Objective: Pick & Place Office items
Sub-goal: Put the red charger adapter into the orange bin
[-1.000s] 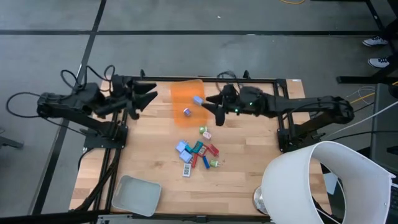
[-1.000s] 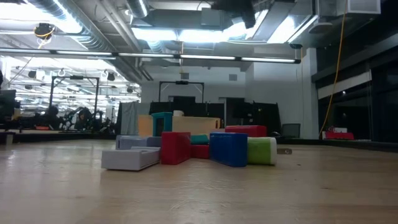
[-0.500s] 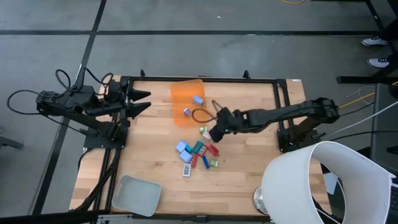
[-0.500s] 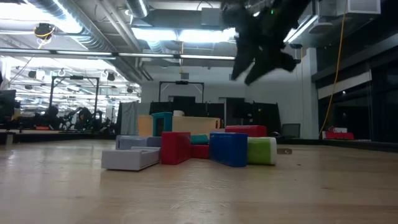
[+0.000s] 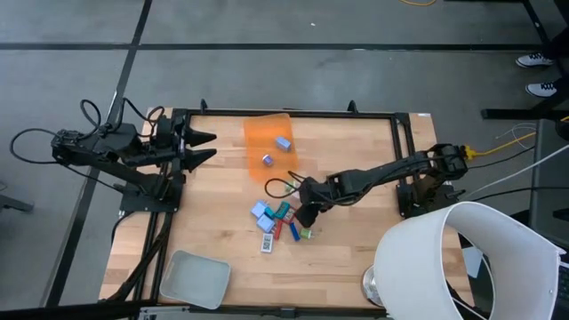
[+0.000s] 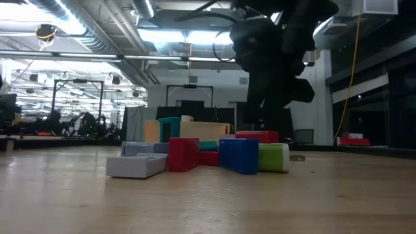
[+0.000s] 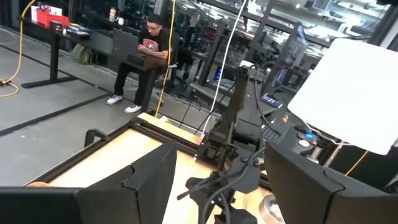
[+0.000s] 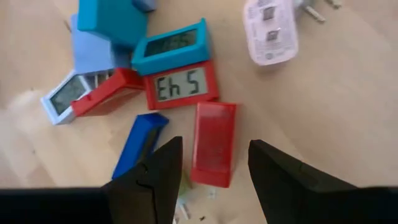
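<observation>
Overhead, orange sheet (image 5: 268,140) beyond pile (image 5: 281,221)

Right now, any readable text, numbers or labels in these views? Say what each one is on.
"Eh 5": display of the red-framed flat piece.
Teal-framed piece: display shows characters, too blurred to read.
White plug-like piece: two small printed labels, too small to read.
Pale grey-framed piece: display unreadable.
Nothing else legible.

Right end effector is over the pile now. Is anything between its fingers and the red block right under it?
Nothing visible. In the right wrist view the right end effector hangs open above the red block, with bare gap between. The blue block lies close beside the red one, near one finger's path. The left end effector waits at the table's edge.
</observation>
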`<action>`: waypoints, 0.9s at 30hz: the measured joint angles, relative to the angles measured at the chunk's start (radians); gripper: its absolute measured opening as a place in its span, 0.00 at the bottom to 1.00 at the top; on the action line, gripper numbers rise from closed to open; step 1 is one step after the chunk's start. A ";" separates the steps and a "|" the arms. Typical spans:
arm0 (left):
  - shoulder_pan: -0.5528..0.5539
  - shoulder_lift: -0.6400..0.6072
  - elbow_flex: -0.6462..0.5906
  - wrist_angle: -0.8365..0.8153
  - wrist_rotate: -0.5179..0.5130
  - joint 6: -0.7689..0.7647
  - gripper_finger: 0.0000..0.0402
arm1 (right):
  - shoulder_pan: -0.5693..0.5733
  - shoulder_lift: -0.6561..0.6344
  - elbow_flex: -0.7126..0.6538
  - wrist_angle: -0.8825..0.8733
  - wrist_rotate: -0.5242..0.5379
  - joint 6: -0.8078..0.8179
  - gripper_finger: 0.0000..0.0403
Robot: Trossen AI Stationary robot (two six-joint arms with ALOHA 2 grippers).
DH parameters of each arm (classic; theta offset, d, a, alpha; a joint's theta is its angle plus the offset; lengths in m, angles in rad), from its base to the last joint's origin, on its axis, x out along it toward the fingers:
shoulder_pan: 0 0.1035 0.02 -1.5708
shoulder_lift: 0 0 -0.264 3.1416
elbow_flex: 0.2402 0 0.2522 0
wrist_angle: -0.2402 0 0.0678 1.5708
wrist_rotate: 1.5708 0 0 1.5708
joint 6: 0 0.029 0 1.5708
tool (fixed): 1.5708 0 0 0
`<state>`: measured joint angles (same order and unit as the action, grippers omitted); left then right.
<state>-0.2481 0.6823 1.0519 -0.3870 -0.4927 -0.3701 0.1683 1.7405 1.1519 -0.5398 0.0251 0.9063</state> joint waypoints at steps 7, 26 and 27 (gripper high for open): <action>0.000 0.000 0.000 0.000 0.001 -0.001 0.59 | -0.001 0.000 0.000 0.023 -0.033 0.022 0.56; 0.000 0.000 0.000 -0.006 0.053 -0.013 0.59 | 0.012 0.063 0.000 0.016 -0.030 0.105 0.62; 0.000 0.000 0.000 -0.006 0.058 -0.013 0.59 | 0.016 0.063 0.000 0.016 -0.031 0.113 0.62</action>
<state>-0.2481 0.6823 1.0519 -0.3935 -0.4342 -0.3833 0.1842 1.8030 1.1522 -0.5236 -0.0056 1.0191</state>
